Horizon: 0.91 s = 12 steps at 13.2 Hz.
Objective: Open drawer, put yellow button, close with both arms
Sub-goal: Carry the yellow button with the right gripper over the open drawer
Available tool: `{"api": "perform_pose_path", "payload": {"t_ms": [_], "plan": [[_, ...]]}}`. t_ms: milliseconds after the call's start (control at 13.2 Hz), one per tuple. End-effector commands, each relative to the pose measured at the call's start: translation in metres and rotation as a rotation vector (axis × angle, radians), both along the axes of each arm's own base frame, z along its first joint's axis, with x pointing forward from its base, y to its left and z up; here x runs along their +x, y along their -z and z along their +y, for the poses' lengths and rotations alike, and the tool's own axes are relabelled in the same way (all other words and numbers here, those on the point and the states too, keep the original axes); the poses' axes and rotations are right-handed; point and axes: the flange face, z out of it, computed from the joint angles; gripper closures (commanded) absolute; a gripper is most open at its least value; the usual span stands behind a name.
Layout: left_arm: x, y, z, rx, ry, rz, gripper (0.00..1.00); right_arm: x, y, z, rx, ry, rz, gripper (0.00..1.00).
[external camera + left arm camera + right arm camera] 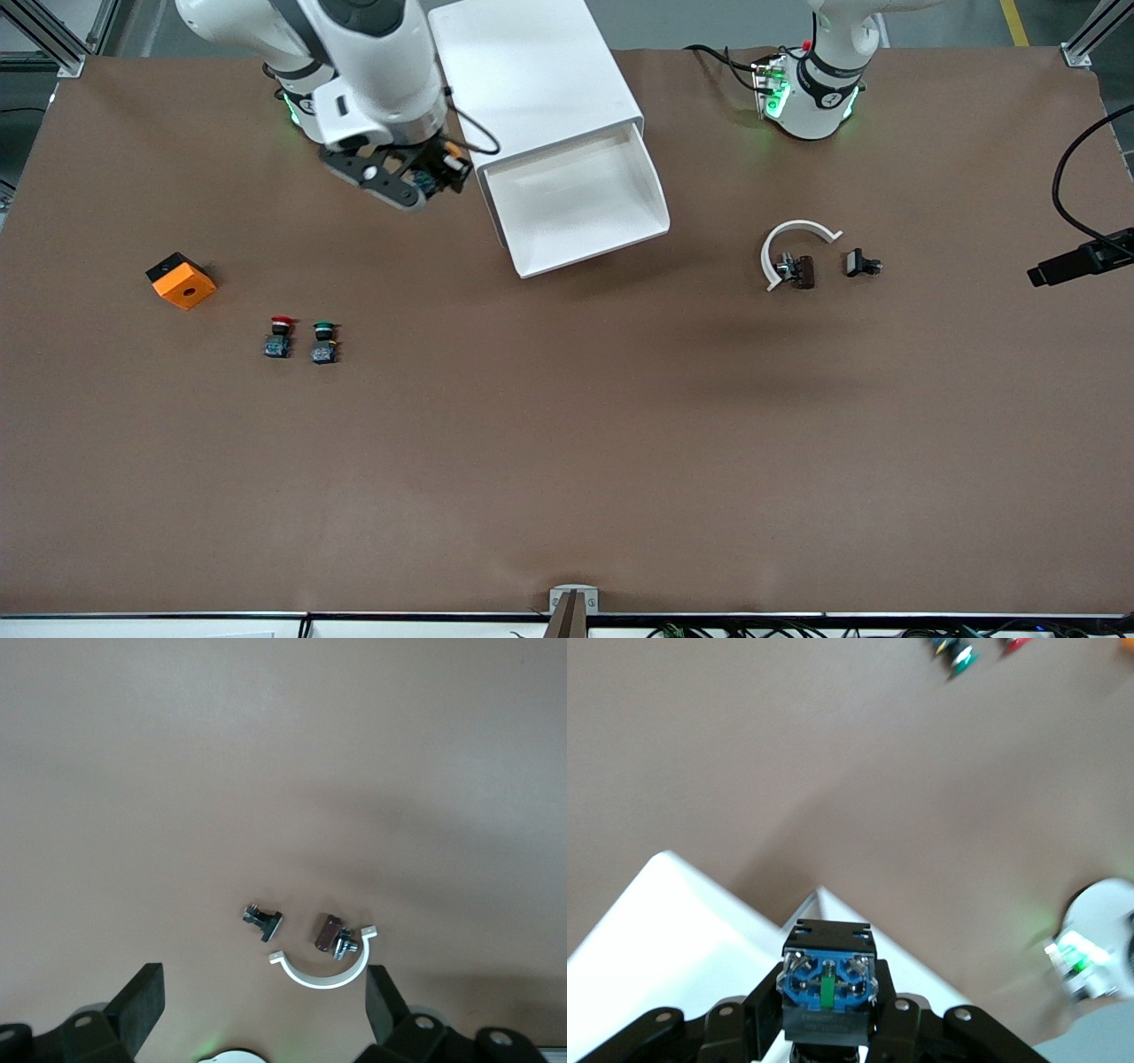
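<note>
Yellow button in my right gripper, drawer open.

My right gripper (425, 177) is clamped on the yellow button (827, 986), just beside the open drawer (580, 199). My left gripper (266, 1014) waits, jaws wide apart, over a white clip (323, 967).

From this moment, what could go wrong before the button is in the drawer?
The right gripper holds the yellow button up in the air, beside the open drawer, not over its tray. Released now, the button would probably land on the table.

The jaws grip only the button's body, so it might slip or tilt on the way.

The drawer stands far out of the cabinet; the gripper could bump its side wall when it crosses.
</note>
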Motion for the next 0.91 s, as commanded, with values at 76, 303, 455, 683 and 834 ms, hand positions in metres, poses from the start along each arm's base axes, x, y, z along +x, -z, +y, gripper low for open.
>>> {"api": "perform_pose_path", "payload": {"t_ms": [76, 303, 455, 683, 834], "plan": [[-0.006, 0.002, -0.011, 0.025, 0.025, 0.017, 0.00, -0.030, -0.002, 0.062, 0.068, 0.212, -0.056, 1.00], [-0.006, 0.003, -0.013, 0.020, 0.040, 0.019, 0.00, -0.048, 0.021, 0.110, 0.104, 0.329, -0.093, 1.00], [-0.006, 0.003, -0.010, 0.022, 0.036, 0.021, 0.00, -0.045, 0.041, 0.126, 0.110, 0.431, -0.103, 0.96], [-0.005, 0.005, -0.016, 0.023, 0.045, 0.022, 0.00, -0.042, 0.068, 0.138, 0.086, 0.459, -0.103, 0.96], [-0.003, 0.008, -0.016, 0.021, 0.047, 0.027, 0.00, -0.034, 0.086, 0.143, 0.095, 0.471, -0.103, 0.96]]}}
